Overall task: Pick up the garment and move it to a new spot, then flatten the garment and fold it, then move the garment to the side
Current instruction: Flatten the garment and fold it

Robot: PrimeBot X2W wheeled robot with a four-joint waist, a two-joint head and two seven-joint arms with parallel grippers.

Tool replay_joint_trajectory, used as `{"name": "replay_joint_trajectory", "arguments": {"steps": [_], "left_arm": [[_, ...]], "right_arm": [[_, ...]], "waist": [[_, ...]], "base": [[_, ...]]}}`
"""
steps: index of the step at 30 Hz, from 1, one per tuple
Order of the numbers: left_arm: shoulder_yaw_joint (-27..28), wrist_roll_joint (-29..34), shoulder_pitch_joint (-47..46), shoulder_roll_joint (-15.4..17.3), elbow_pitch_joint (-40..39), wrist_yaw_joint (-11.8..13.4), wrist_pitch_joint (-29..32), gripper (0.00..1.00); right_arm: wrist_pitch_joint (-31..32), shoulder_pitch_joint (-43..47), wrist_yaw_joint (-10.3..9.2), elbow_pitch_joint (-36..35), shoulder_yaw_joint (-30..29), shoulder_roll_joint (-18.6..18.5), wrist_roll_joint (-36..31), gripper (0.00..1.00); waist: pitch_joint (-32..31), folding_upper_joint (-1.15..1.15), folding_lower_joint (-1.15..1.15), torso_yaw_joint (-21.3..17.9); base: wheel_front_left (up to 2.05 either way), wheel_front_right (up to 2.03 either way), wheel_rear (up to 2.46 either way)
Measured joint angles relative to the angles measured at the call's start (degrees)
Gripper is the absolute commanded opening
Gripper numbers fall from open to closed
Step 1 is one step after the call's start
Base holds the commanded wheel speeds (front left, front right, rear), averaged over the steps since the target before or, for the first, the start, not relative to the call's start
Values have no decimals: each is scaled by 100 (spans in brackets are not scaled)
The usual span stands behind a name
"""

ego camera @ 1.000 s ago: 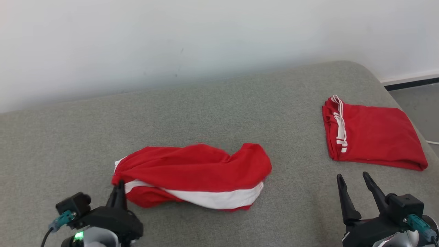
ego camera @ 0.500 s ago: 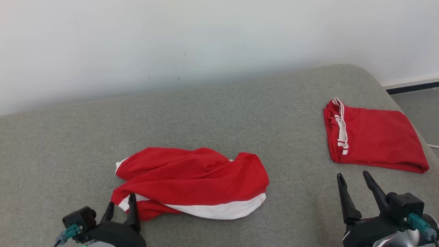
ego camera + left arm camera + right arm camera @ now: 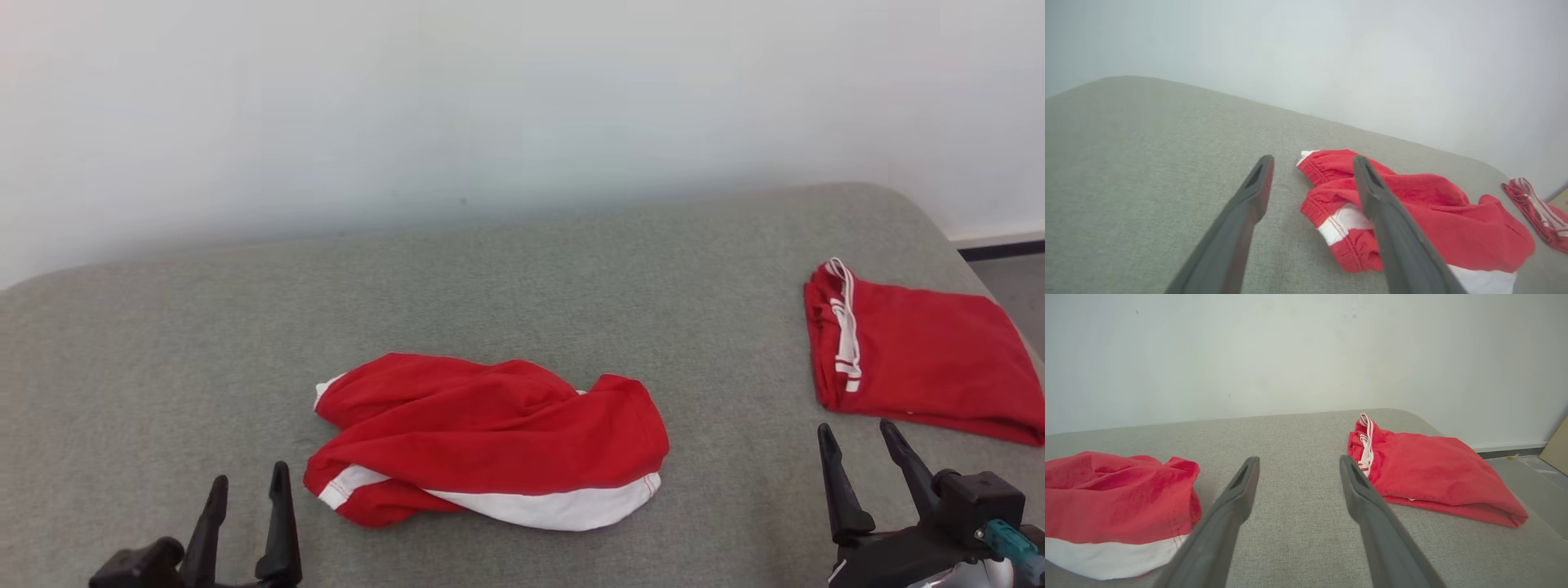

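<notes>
**Once the left gripper lets go, the garment lies free**

Left jaws spread and empty, just off the waistband end; a second ago they were pinched shut on that edge. Garment sits crumpled in the middle of the cushion, white panel along the near side, nothing flat yet. Right gripper: jaws spread, empty, parked near a second red garment, folded, far right. Reads as the relocation done; flattening comes next, likely a grip at each end.

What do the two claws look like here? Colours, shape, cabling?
Left claw: two long black fingers tapering to points, on a black base. Right claw: same fingers, plus a boxy black module with a teal connector. Wrist views show the fingers grey and blurred.
</notes>
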Motion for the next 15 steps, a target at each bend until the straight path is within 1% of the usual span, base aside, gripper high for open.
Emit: {"name": "replay_joint_trajectory", "arguments": {"steps": [4,5,6,10,15], "left_arm": [[282,602,365,-170,-658,-140,-9,100],[382,703,430,-202,-759,-190,-8,100],[572,845,513,-280,-871,-301,-8,100],[815,1067,696,-441,-883,-516,-9,100],[966,1318,749,-537,-738,-698,-9,100]], "right_arm": [[-7,7,0,-23,42,4,-1,100],[-5,3,0,-12,69,-2,1,100],[-8,-19,0,19,132,-14,11,100],[-42,-114,0,119,253,-15,64,100],[-135,-141,0,254,301,10,116,100]], "waist": [[-81,0,0,148],[-107,0,0,182],[-160,0,0,240],[-271,0,0,338],[-381,0,0,434]], "base": [[0,0,0],[0,0,0],[0,0,0],[0,0,0],[0,0,0]]}}
